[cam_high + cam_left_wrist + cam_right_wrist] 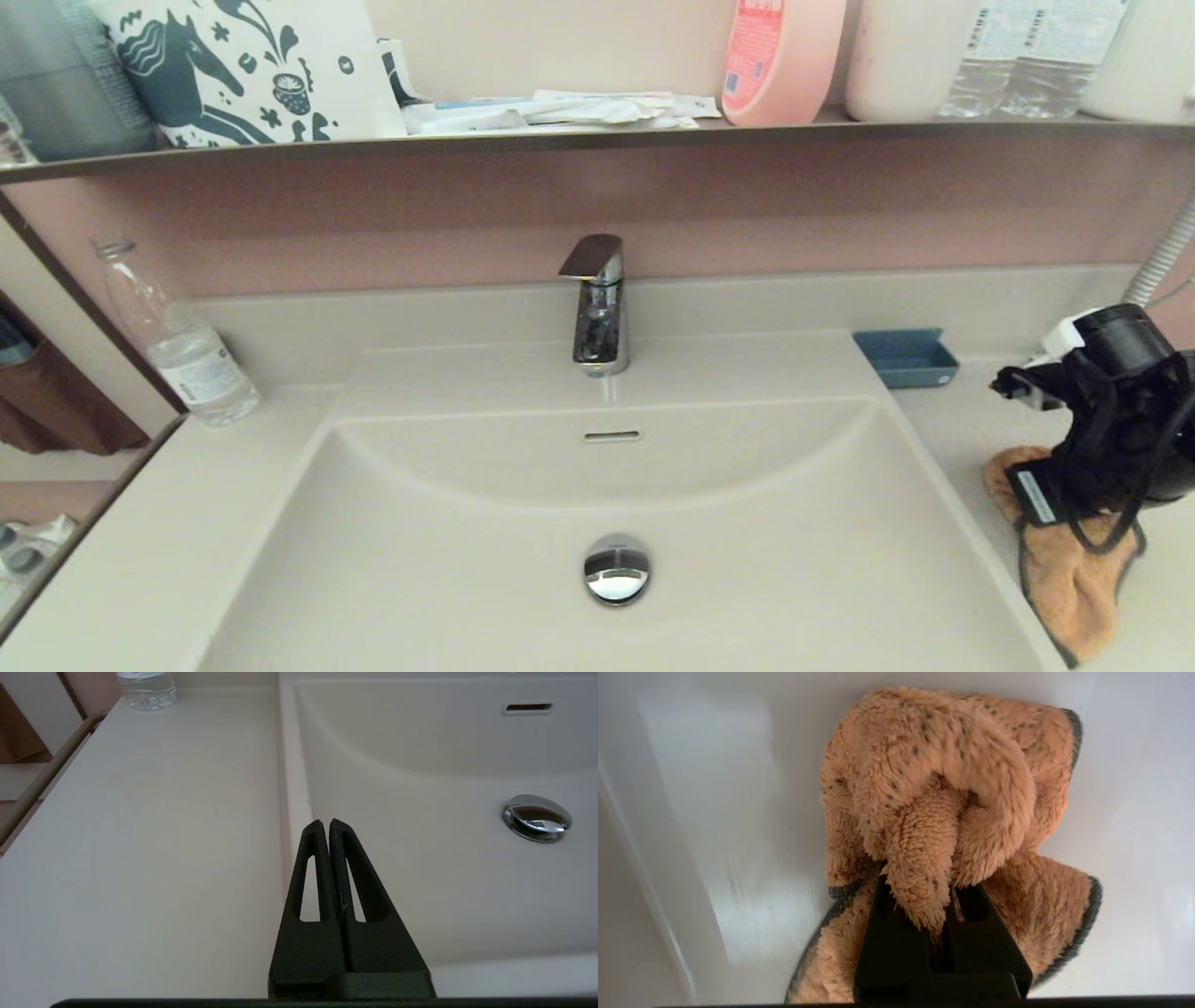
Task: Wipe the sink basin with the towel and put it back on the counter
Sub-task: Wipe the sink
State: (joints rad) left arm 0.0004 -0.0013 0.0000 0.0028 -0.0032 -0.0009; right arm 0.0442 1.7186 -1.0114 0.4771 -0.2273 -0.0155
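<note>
The beige sink basin (pixel 448 560) fills the middle of the head view, with its chrome drain plug (pixel 616 569) and slot overflow (pixel 611 436). To the right of the basin, the tan fuzzy towel (pixel 1069 583) lies bunched on the counter (pixel 962 420). My right gripper (pixel 927 891) is shut on a raised fold of the towel (pixel 934 788), which hides its fingertips. My left gripper (pixel 324 823) is shut and holds nothing. It hovers over the basin's left rim (pixel 292 788), out of the head view.
A chrome faucet (pixel 597 308) stands behind the basin. A water bottle (pixel 191 355) is at the back left of the counter, a blue tray (pixel 906 357) at the back right. The dark-edged shelf (pixel 597 140) above carries paper packets (pixel 560 110) and bottles.
</note>
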